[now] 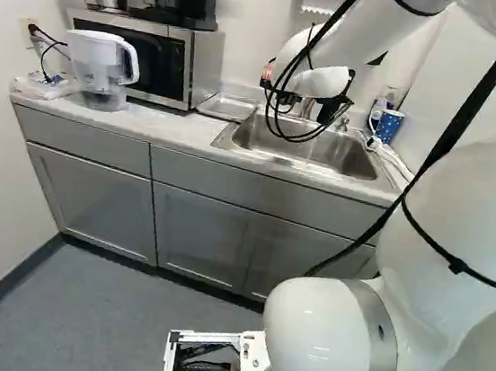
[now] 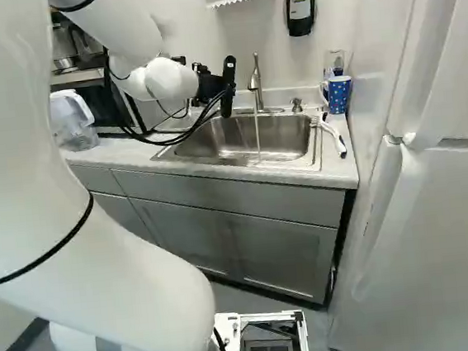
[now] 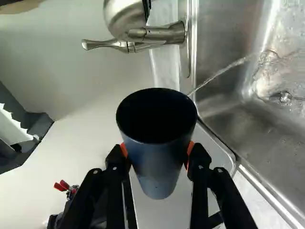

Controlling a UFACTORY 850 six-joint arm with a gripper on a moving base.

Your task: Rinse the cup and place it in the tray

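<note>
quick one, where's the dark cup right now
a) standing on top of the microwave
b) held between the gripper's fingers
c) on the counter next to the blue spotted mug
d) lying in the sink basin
b, since the wrist view shows the dark cup between the fingers, with an orange pad against it on each side.

The dark inside of the cup hides its bottom. Its body covers part of the tray, which runs out of the wrist view. At the back right corner of the countertop, the dotted mug partly hides a clear item I can't identify.
</note>
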